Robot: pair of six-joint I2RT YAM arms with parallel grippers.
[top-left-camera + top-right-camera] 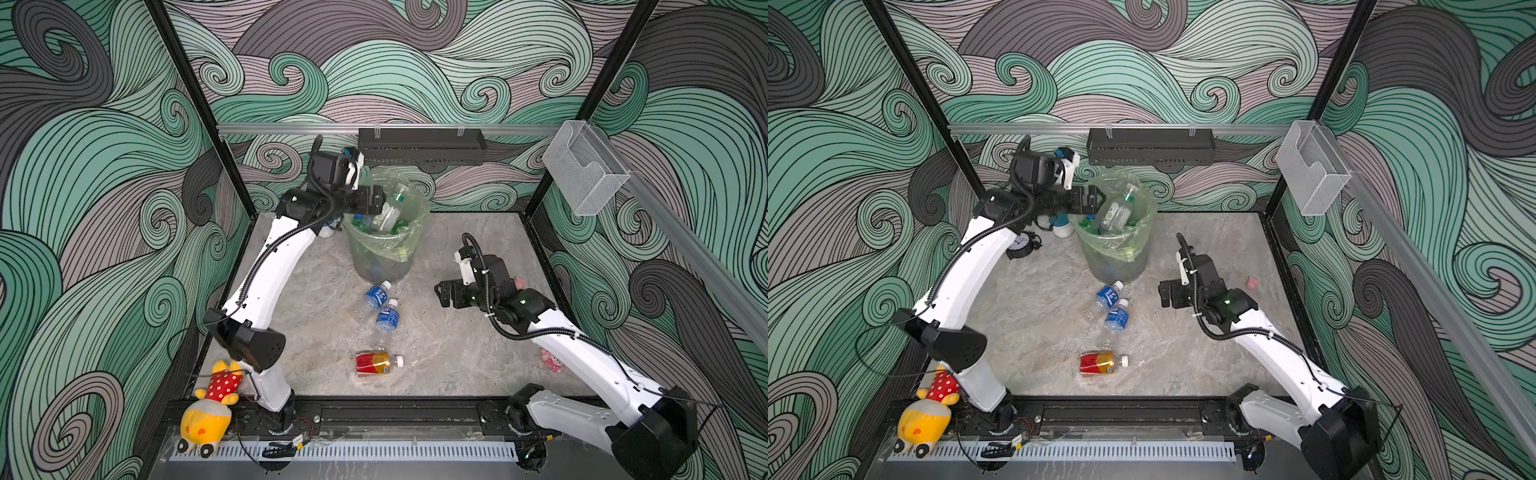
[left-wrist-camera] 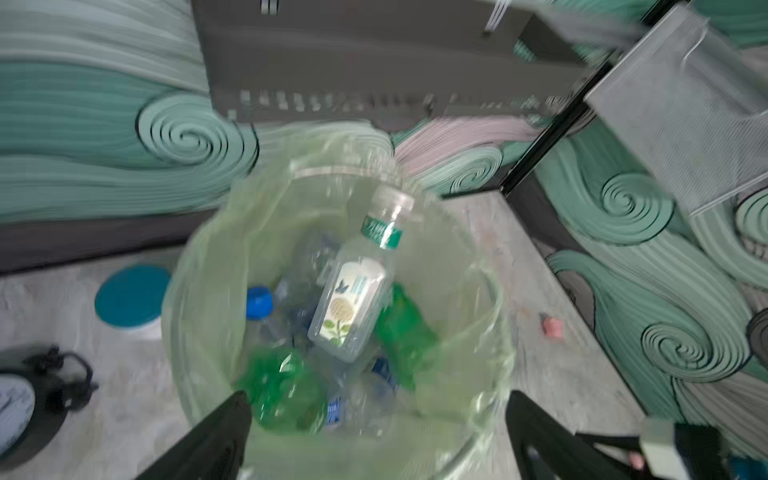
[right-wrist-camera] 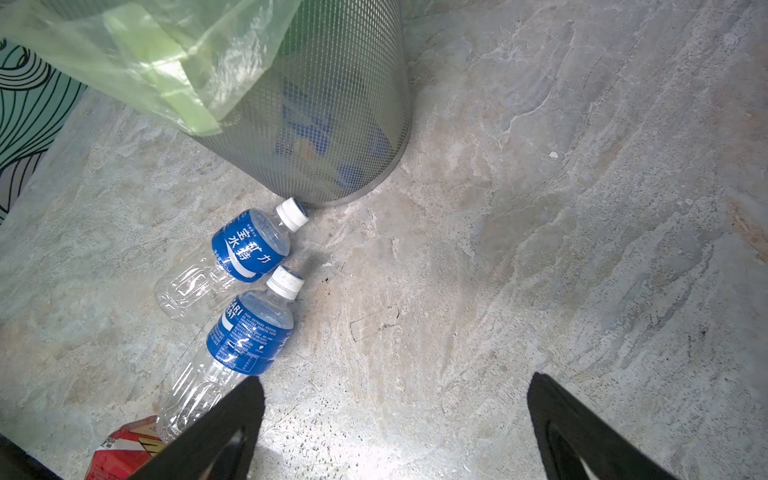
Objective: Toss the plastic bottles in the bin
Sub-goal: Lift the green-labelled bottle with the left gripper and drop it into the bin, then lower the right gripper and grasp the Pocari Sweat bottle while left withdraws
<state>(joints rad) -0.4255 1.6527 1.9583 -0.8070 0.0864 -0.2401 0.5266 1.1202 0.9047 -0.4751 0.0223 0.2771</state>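
Left tool (image 2: 378, 397): spread above the bin (image 2: 195, 291), nothing pinched, placed so a drop lands inside.
Floral-labelled bottle (image 2: 353, 307): leaned on the heap inside the bin.
Right tool (image 3: 395, 380): spread, empty, held low beside two blue-labelled bottles (image 3: 249, 332) lying on the worktop (image 3: 540, 208).
Red-and-yellow bottle (image 1: 374, 363): lying apart.

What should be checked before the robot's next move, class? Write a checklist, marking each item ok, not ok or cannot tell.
1. Left gripper jaws open, empty: ok.
2. Clear bottle with green neck band inside the bin: ok.
3. The bin stands upright: ok.
4. Right gripper jaws open, empty: ok.
5. All bottles binned: not ok; two blue-labelled bottles and the red-and-yellow bottle lie on the table.
6. Room in the bin for three more: cannot tell.
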